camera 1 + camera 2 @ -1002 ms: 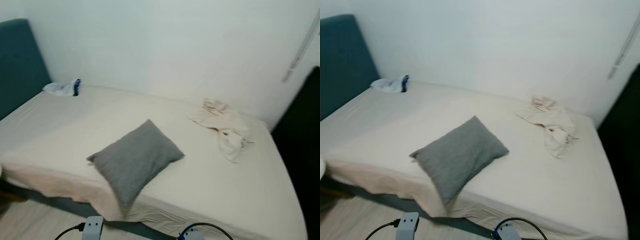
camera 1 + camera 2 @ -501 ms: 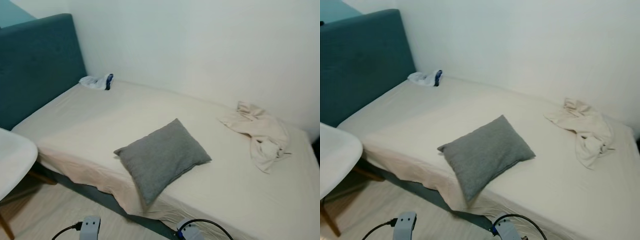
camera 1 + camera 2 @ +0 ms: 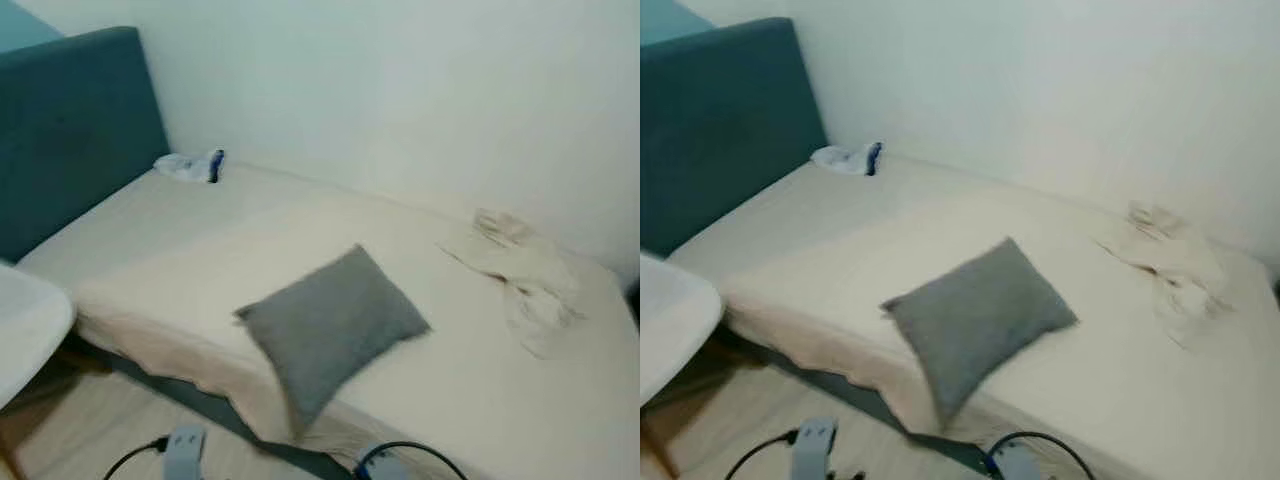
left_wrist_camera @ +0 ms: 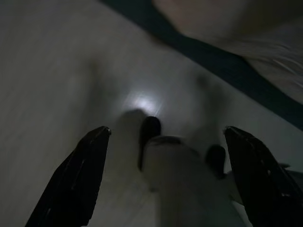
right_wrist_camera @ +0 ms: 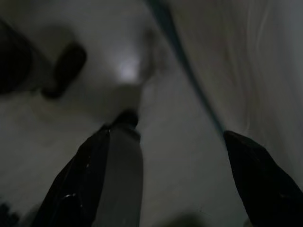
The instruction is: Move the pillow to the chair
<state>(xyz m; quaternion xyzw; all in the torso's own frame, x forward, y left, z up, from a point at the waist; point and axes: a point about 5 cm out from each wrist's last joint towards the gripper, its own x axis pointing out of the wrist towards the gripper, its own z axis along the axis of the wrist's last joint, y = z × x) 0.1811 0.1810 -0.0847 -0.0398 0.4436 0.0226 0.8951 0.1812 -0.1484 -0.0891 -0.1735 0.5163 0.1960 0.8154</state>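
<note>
Pillow unmoved on bed (image 3: 180, 250); both end effectors (image 4: 163, 179) (image 5: 165, 179) fingers apart.

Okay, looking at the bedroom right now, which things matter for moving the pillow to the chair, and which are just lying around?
Part of the job:
grey pillow, near the bed's front edge
white chair, beside the bed on the robot's left

Just lying about:
crumpled beige cloth on the bed
small white and blue item by the teal headboard

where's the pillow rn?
The grey pillow lies on the bed near its front edge, centre of the left eye view, with the white chair to its left.
</note>
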